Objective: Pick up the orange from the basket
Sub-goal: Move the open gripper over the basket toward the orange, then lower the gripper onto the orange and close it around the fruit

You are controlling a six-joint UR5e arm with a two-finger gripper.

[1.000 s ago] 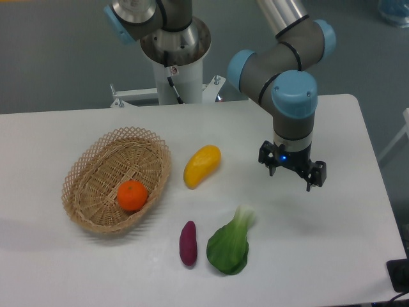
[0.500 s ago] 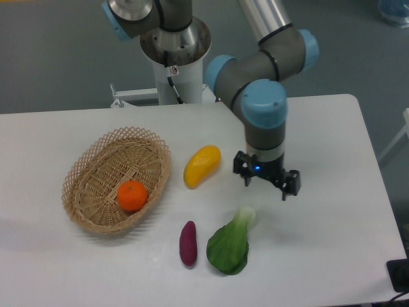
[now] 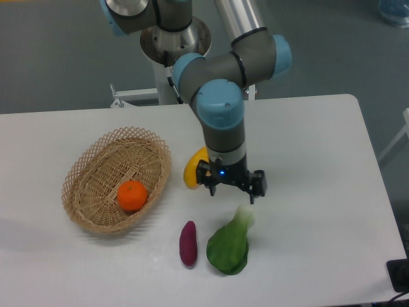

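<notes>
One orange [image 3: 132, 195], small, round and bright with a faintly glossy skin, lies inside the basket [image 3: 89, 171], toward the end nearer the camera. That basket is a shallow oval of pale wicker with a lattice rim, sitting on the left part of the white surface [image 3: 319, 141]. Right of it, the arm bends down from above, its wrist pointing straight downward. Its tool [image 3: 231, 190] hangs with both fingers spread apart and nothing between them, well away from the orange. It partly covers a yellow fruit [image 3: 191, 171] and sits just above a leafy green [image 3: 230, 242]. Beside the green lies a purple sweet potato [image 3: 188, 242].
</notes>
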